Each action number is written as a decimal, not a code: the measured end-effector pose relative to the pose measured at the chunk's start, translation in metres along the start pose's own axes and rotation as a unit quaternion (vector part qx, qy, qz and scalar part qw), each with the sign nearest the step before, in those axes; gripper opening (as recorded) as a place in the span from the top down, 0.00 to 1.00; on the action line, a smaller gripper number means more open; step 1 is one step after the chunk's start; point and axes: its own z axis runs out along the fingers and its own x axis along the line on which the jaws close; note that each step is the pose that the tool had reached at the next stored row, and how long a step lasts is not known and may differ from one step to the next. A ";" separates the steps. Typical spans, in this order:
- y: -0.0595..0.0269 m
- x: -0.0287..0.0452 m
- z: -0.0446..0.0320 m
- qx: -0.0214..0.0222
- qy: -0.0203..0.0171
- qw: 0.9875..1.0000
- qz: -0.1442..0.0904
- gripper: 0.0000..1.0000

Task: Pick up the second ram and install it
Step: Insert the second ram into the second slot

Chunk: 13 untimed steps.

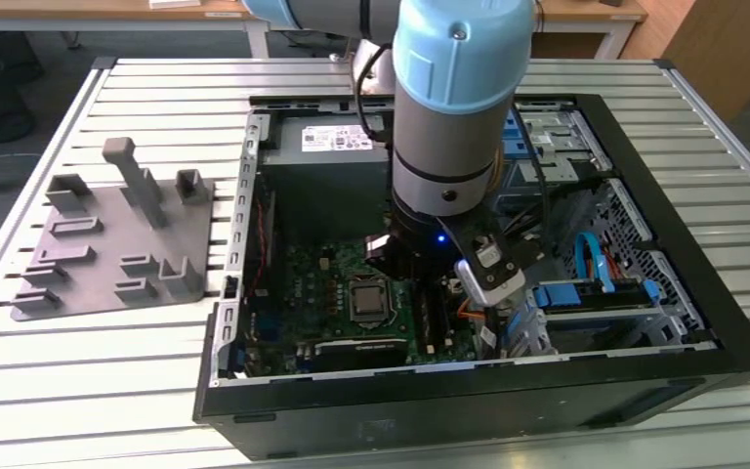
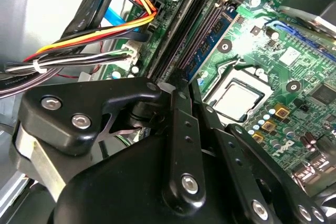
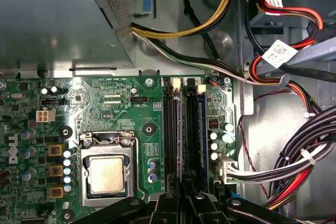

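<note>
second ram [image 3: 202,124] sits upright in a black memory slot [image 3: 171,129] row on the motherboard [image 3: 105,103], right below the gripper [image 2: 181,90]. fingers look nearly closed over the slot area; can't tell if they grip anything. tight room: cpu socket [image 3: 107,174] one side, cable bundle [image 3: 294,166] the other.

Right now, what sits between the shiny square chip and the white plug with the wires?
In the first wrist view, the long black slots stand side by side between the square chip and the white plug.
</note>
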 end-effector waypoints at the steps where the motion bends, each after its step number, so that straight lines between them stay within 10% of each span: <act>1: 0.0000 -0.0001 0.0002 0.000 0.000 1.000 0.000 0.86; 13: -0.0001 -0.0009 0.0028 -0.003 0.001 1.000 -0.009 0.86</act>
